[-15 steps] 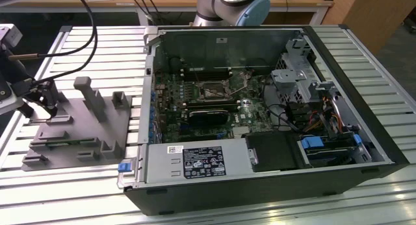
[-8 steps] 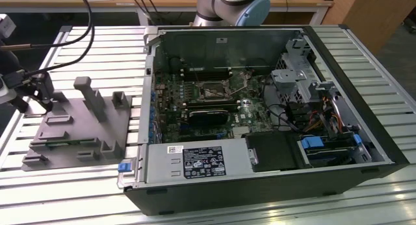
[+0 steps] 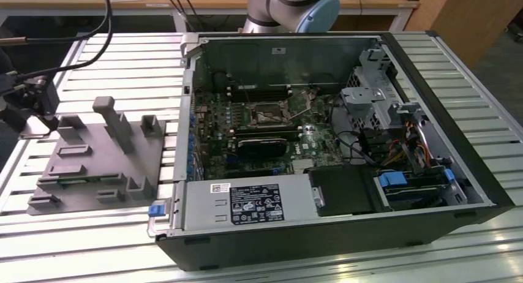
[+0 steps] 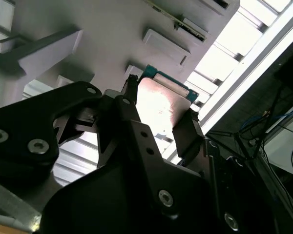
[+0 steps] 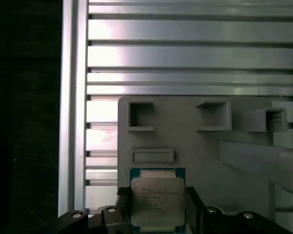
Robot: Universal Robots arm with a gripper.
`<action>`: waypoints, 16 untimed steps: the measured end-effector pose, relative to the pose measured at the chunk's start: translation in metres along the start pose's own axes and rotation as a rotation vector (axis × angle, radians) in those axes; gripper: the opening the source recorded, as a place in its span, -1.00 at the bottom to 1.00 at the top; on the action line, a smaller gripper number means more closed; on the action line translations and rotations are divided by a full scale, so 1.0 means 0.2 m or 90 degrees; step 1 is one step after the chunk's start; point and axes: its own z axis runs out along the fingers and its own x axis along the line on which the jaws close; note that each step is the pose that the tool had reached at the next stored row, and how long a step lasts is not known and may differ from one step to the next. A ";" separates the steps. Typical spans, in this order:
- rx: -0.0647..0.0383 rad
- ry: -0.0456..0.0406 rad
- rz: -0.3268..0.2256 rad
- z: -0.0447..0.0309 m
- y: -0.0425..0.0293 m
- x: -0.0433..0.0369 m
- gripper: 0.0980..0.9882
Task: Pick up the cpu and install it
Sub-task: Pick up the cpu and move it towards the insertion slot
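The gripper (image 5: 157, 202) pinches the cpu (image 5: 157, 192) by its thin edges over the grey holder block (image 5: 244, 126); if the hold is weak, it may slip and fall

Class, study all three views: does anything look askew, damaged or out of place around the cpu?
Nothing stands out. The cpu sits square to the grey holder block, held by the gripper at two opposite edges. The motherboard socket in the open computer case shows no visible damage.
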 end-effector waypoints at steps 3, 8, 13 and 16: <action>0.000 0.0000 0.000 -0.050 0.003 -0.001 -0.01; 0.000 0.0000 0.000 -0.129 0.008 -0.003 -0.01; 0.000 -0.0002 0.000 -0.207 0.013 -0.004 -0.01; 0.000 -0.0003 0.000 -0.249 0.015 -0.005 -0.01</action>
